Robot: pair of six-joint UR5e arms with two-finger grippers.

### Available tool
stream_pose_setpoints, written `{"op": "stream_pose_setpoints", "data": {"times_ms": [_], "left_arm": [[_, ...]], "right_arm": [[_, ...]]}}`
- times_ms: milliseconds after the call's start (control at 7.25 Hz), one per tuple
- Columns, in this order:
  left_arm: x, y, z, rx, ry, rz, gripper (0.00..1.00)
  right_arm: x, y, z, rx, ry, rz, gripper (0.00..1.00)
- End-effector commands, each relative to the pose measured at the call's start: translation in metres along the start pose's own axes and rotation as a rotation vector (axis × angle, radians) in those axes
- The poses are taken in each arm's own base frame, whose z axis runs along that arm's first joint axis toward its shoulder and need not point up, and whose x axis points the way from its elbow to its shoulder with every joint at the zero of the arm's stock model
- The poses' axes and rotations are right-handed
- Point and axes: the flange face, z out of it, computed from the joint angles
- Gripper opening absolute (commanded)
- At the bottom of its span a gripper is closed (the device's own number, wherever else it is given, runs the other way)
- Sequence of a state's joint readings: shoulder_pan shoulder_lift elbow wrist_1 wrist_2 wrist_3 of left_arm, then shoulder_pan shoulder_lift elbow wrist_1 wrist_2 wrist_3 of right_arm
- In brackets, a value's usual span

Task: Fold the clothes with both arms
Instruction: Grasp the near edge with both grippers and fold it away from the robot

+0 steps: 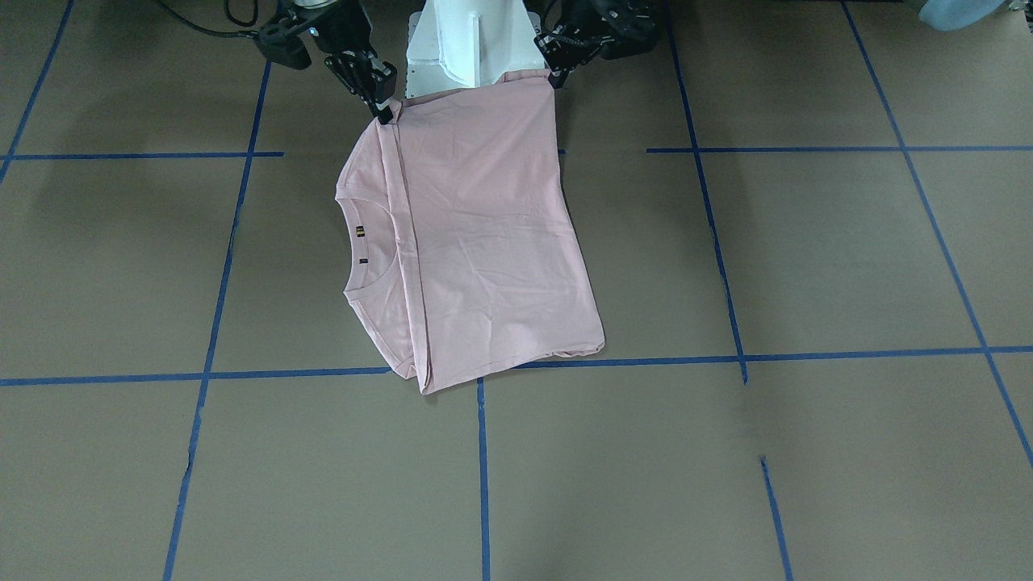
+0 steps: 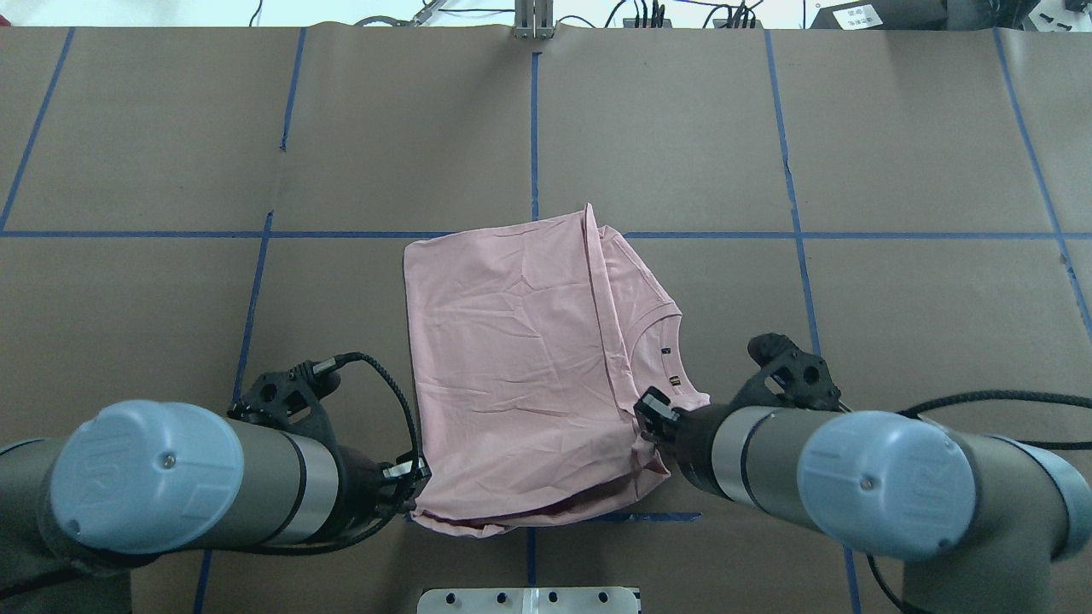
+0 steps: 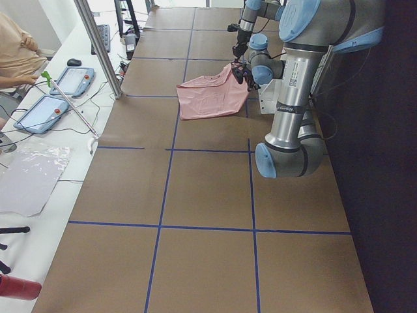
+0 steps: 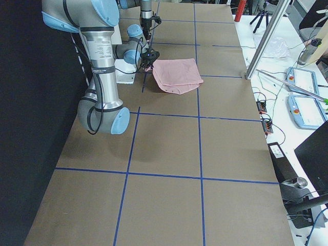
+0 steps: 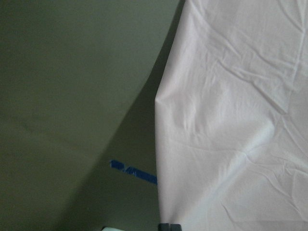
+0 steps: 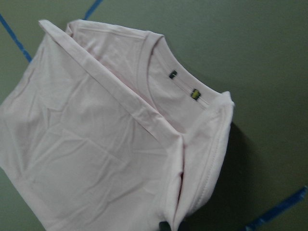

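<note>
Gripping a folded pink T-shirt (image 2: 512, 367) by its two corners nearest the robot, the left claw (image 2: 411, 479) and the right claw (image 2: 650, 416) are each pinching shut on the fabric and holding that edge well above the brown desk (image 2: 171, 153). The rest of the garment is lying flat on the desk between both claws, doubled over on itself. Its collar (image 2: 657, 333) is showing on the robot's right side, and its far edge is touching a blue tape line (image 2: 853, 234).

The left claw (image 2: 409, 479) and right claw (image 2: 650, 414) tips hide in T-shirt (image 2: 512, 358) fabric; 2 collar labels (image 6: 195, 94) are unreadably small.
</note>
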State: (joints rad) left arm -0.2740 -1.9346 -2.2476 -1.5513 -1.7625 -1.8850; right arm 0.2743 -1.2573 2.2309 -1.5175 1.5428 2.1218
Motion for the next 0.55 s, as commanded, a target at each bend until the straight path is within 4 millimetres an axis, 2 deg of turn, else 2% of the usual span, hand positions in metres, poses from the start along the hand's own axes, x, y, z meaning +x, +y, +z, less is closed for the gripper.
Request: {"op": "stream_pose_setpoints", "data": {"times_ms": [0, 138, 276, 414], "left_arm": [[0.036, -0.080, 0.014, 0.143, -0.014, 0.049, 0.00], [0.049, -0.118, 0.016, 0.200, -0.027, 0.072, 0.00], [0.063, -0.152, 0.028, 0.246, -0.033, 0.090, 0.00], [0.073, -0.185, 0.053, 0.303, -0.017, 0.105, 0.00]], "right_arm": [[-0.107, -0.054, 0.043, 0.098, -0.005, 0.032, 0.00], [-0.139, -0.085, 0.057, 0.120, 0.014, 0.021, 0.00], [-0.159, -0.105, 0.071, 0.126, 0.043, 0.022, 0.00], [-0.180, -0.117, 0.091, 0.138, 0.041, 0.035, 0.00]]}}
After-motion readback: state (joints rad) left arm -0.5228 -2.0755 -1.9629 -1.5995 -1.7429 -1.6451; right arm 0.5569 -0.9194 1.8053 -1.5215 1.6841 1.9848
